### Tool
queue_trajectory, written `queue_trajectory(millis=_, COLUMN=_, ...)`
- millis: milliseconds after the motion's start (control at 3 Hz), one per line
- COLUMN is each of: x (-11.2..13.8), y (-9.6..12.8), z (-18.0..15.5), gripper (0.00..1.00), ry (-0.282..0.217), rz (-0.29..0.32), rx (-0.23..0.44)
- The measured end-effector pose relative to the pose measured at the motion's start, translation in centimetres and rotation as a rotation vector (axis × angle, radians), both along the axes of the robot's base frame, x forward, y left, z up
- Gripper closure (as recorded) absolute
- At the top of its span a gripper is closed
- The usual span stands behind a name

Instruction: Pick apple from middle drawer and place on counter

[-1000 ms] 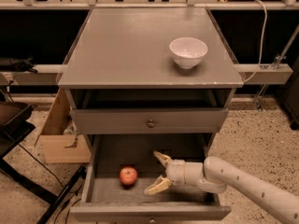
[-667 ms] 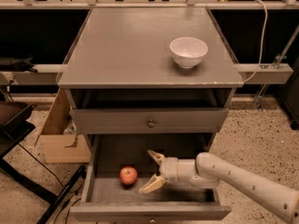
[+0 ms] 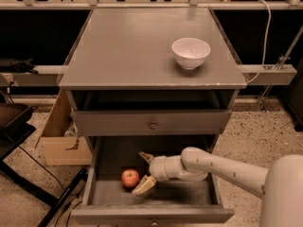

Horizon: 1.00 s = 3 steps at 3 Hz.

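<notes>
Red apple (image 3: 130, 178) sits just beside the gaping tool (image 3: 145, 171) inside the middle drawer (image 3: 151, 214).

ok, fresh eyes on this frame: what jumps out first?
The red apple lies on the floor of the open middle drawer, toward its left. The gripper is right beside it, on its right, jaws open toward the fruit. Next comes the white bowl, standing on the right part of the counter.
</notes>
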State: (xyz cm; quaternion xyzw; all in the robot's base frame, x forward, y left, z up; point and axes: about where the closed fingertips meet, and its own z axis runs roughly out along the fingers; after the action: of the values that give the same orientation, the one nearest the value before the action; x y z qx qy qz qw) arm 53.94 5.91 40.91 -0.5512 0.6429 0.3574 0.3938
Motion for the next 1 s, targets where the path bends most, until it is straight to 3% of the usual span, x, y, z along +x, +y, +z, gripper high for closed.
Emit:
queue_trajectory(millis=333, x=-0.5, y=1.6, z=-1.7, gripper=0.00, ry=0.007, rz=0.029, rx=-0.030)
queue_trajectory(millis=667, x=-1.7, y=3.4, z=-3.0, gripper=0.15, ry=0.021, rz=0.055, rx=-0.024)
queue_trajectory(millis=1000, x=-1.8, y=3.5, z=-3.0, gripper=0.39, ry=0.021, rz=0.056, rx=-0.024)
